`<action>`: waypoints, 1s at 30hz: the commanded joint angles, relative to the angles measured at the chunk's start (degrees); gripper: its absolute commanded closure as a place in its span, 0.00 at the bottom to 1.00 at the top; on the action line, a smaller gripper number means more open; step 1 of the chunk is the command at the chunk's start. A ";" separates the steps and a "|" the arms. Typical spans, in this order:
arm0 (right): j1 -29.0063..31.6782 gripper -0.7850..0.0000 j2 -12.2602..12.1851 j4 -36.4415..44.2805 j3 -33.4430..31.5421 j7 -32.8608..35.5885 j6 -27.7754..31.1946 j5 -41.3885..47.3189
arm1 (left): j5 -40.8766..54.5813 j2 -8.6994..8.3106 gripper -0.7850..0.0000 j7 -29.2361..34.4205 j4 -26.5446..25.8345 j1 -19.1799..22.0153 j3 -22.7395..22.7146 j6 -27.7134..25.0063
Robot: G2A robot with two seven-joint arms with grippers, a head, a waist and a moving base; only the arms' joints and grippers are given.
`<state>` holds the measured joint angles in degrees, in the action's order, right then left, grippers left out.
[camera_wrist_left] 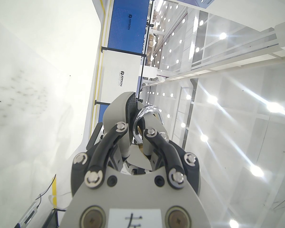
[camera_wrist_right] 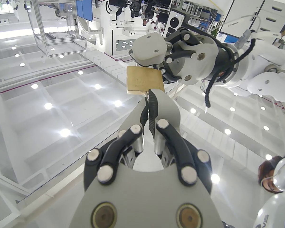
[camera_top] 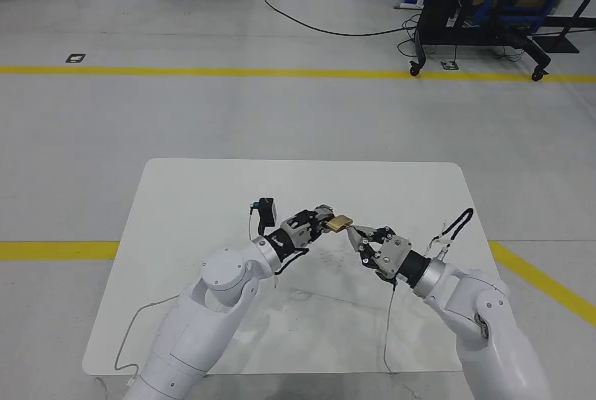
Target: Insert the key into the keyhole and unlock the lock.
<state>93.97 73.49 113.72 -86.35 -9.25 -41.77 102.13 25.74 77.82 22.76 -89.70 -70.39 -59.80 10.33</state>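
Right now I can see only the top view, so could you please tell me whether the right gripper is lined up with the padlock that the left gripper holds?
Observer: Yes. In the right wrist view the right gripper has its fingertips right at the end face of the brass padlock, opposite the end that the other gripper holds.
Operator: Thank you. Can you see the key?
Observer: Only a small brass bit of the key, between those shut fingertips and the padlock. The rest is hidden.
Operator: And the shackle?
Observer: In the left wrist view the silver shackle curves up between the fingers of the left gripper.
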 commanded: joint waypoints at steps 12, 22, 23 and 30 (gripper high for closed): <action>18.88 0.00 -1.79 15.46 -19.98 22.98 9.81 -25.11 | -10.02 -0.57 1.00 -0.73 -1.22 1.47 1.23 5.06; 18.88 0.00 -1.79 15.46 -19.98 22.98 9.81 -25.11 | -27.04 1.27 1.00 2.82 10.90 12.24 13.35 10.61; 18.88 0.00 -1.79 15.46 -19.98 22.98 9.81 -25.11 | -26.60 1.78 1.00 3.87 12.66 13.65 14.53 10.77; 18.88 0.00 -1.79 15.46 -19.98 22.98 9.81 -25.11 | -33.34 5.03 0.94 4.77 21.70 20.82 23.29 13.93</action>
<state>112.85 71.69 129.18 -106.33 13.73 -31.96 77.02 -7.81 82.40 27.40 -69.06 -50.16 -37.22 23.92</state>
